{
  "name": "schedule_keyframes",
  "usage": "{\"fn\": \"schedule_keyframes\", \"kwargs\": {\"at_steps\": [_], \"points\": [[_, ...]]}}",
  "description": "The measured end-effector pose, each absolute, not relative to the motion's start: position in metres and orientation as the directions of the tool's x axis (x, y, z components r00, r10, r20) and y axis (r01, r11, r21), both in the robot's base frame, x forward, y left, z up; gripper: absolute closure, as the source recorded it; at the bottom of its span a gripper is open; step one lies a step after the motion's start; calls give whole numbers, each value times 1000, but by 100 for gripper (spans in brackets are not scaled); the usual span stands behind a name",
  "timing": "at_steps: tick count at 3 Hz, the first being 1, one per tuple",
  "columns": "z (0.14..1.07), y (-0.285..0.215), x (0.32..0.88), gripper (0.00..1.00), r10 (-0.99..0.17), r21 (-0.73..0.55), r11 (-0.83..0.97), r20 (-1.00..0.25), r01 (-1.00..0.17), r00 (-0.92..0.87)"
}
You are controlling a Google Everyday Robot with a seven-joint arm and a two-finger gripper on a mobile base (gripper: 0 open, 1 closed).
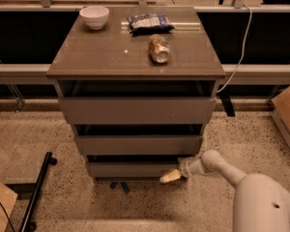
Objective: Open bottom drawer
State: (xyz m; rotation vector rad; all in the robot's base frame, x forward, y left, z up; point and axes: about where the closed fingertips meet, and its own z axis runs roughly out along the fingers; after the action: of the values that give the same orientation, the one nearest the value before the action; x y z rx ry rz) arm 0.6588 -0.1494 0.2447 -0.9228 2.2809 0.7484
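The grey-brown three-drawer cabinet (135, 57) stands in the middle of the camera view. The bottom drawer (130, 168) is the lowest flat handle-less front, with a dark gap above it. My gripper (170, 176) reaches in from the lower right on a white arm (217, 166). Its cream tips sit at the lower right corner of the bottom drawer front, close to or touching it. The middle drawer (137, 144) and the top drawer (137, 110) sit above, each with a dark gap over it.
A white bowl (94, 16), a snack bag (150, 22) and a lying can (159, 48) are on the cabinet top. A cardboard box (286, 115) stands at the right, a black bar (36, 192) lies on the floor at the left, and a white cable (239, 47) hangs at the right.
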Motion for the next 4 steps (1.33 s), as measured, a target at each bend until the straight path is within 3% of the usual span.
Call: {"fn": "schedule_keyframes", "kwargs": {"at_steps": [3,4], "points": [[211,-143,684,2,-368,346,604,-677,-718,-637],[210,-140,684,24,-371,348,601,-677,-720,-636]]}}
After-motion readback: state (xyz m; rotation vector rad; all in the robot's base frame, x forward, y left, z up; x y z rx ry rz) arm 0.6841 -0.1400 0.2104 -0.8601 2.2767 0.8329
